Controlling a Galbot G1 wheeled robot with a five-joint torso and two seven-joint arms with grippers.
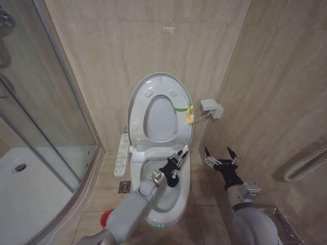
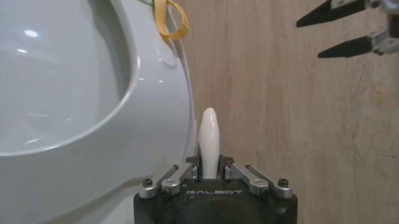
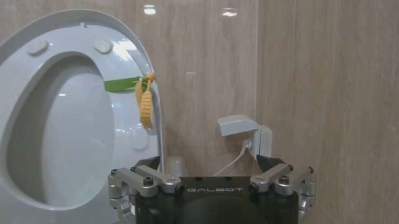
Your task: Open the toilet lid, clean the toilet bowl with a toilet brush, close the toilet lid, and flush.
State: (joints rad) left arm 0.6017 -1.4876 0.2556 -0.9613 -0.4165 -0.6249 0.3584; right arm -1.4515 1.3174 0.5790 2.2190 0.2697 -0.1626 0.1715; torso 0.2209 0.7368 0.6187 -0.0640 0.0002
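Beige-tiled room (image 1: 127, 46) (perhaps marble), toilet lid (image 1: 137, 102) upright.

Bright, even light; glare on glossy wall tiles (image 3: 187, 28).

toilet bowl (image 1: 162, 196) – 1 | toilet lid (image 1: 140, 97) – 1 | toilet brush (image 2: 209, 140) – 1 | end effectors – 2

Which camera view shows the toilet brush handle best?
The left wrist view: the white toilet brush handle stands out from the left claw, shut on it. The head view shows it small, held over the toilet bowl.
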